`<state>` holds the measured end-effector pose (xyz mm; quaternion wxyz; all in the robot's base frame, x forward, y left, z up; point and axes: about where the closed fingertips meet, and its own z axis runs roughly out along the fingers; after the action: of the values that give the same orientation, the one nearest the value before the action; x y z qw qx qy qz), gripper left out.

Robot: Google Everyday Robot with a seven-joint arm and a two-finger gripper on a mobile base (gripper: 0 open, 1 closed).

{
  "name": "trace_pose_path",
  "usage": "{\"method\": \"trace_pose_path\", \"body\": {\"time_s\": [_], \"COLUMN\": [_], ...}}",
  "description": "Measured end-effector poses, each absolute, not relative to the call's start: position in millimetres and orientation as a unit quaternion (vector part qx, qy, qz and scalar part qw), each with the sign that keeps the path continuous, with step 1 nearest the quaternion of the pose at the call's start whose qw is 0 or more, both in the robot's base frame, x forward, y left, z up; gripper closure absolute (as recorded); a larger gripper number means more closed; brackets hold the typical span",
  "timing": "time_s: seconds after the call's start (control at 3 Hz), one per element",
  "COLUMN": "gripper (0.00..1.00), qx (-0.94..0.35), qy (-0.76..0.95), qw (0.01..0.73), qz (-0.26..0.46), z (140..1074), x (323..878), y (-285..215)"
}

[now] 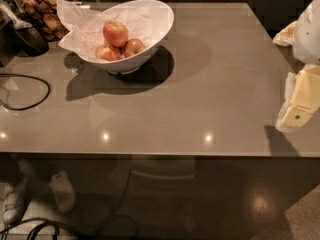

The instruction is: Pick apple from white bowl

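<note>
my end effector [299, 106] well right of white bowl [162, 21], grip state I cannot tell | apple [115, 33] atop smaller apples [134, 46] in bowl | risk: my off-centre approach rolls it; crinkled paper [80, 19] snags

The apple [115, 33], round and red-orange with a faint yellowish blush, sits topmost in the white bowl [162, 21], resting on two smaller apples [134, 46]. The bowl is glossy, wide-rimmed and tilted, lined with crinkled white paper [82, 26], and stands on its small foot at the counter's [200, 84] far left. The end effector [295, 116] hangs at the right edge, well apart from both.
</note>
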<state>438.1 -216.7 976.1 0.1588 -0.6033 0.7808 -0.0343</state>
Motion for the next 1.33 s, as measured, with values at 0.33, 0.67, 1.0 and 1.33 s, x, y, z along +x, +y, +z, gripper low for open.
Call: {"method": "trace_pose_path", "body": {"time_s": [0.33, 0.67, 1.0, 1.33], "gripper": [0.00, 0.00, 0.00, 0.00], "qx": [-0.603, -0.609, -0.620, -0.644], "qy": [0.781, 0.774, 0.763, 0.743], "qw": [0.159, 0.170, 0.183, 0.180], "qz": [-0.034, -0.006, 0.017, 0.017], "z": [976, 985, 994, 995], "x": [438, 453, 473, 492], "y": [-217, -200, -179, -156]}}
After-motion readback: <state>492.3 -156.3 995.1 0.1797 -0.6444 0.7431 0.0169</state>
